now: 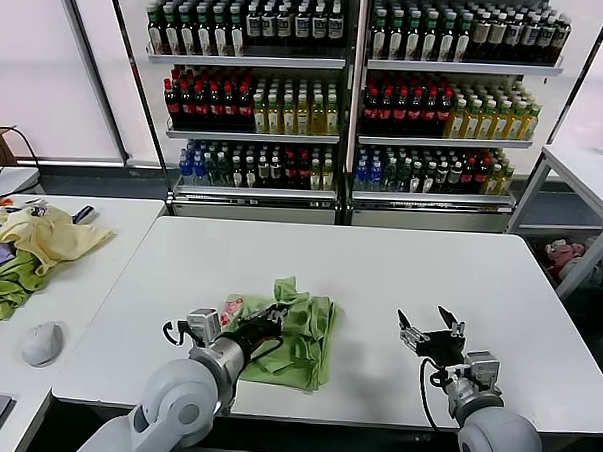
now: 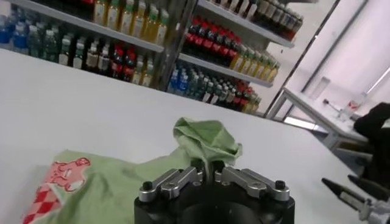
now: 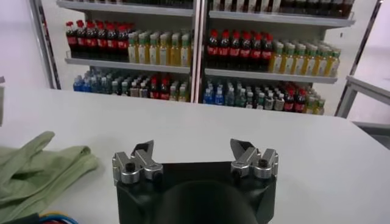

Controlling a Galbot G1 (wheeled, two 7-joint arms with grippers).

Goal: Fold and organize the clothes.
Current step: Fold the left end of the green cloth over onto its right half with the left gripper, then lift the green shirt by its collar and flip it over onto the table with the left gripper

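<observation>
The polo shirt (image 1: 295, 334) lies crumpled and partly folded on the white table (image 1: 380, 269), near its front edge and left of the middle. We judge it light, soft and limp: it will drape and slide on the smooth top, so we would take it at a doubled edge or corner, not the loose middle. Our left gripper (image 1: 275, 314) is held well above the table, over the shirt, its jaws nearly together around a raised fold of green cloth; the pinch looks slack, and we cannot tell whether it truly holds. Our right gripper (image 1: 430, 323) hovers over bare table to the shirt's right, jaws wide apart and empty. The left wrist view best shows the red-and-white print (image 2: 60, 184) and the peaked fold; the head view alone shows the whole heap.
</observation>
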